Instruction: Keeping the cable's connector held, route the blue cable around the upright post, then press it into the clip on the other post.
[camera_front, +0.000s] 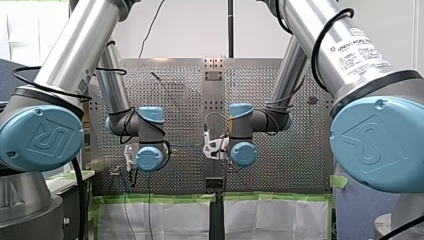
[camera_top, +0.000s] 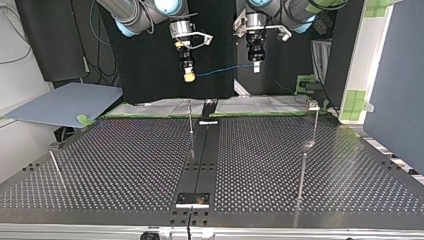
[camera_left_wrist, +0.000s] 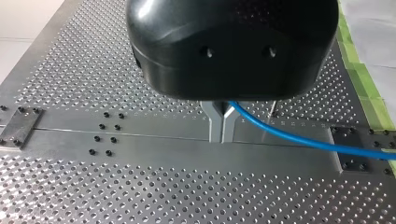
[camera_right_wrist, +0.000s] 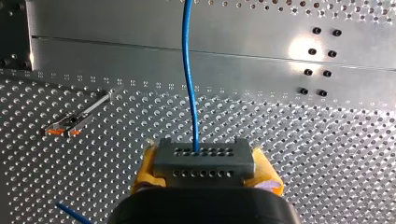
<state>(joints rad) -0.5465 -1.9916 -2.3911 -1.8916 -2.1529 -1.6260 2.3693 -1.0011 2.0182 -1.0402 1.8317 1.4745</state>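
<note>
**A:** where's the thin blue cable (camera_top: 220, 71)?

**B:** high over the perforated metal bench (camera_top: 125, 165). Left metal fingers (camera_left_wrist: 215, 123) pinch it, right yellow-padded fingers (camera_right_wrist: 265, 173) clamp its grey connector block (camera_right_wrist: 204, 161), well above the thin upright post (camera_top: 190, 120).

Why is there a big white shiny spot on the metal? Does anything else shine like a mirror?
Right wrist view: light glares white off the smooth silver metal strip, beside the thin blue cable leaving the grey plastic connector. Top view: the glossy dark perforated table mirrors the thin upright metal post. Front view: my left arm's silver tube shows bright streaks.
</note>
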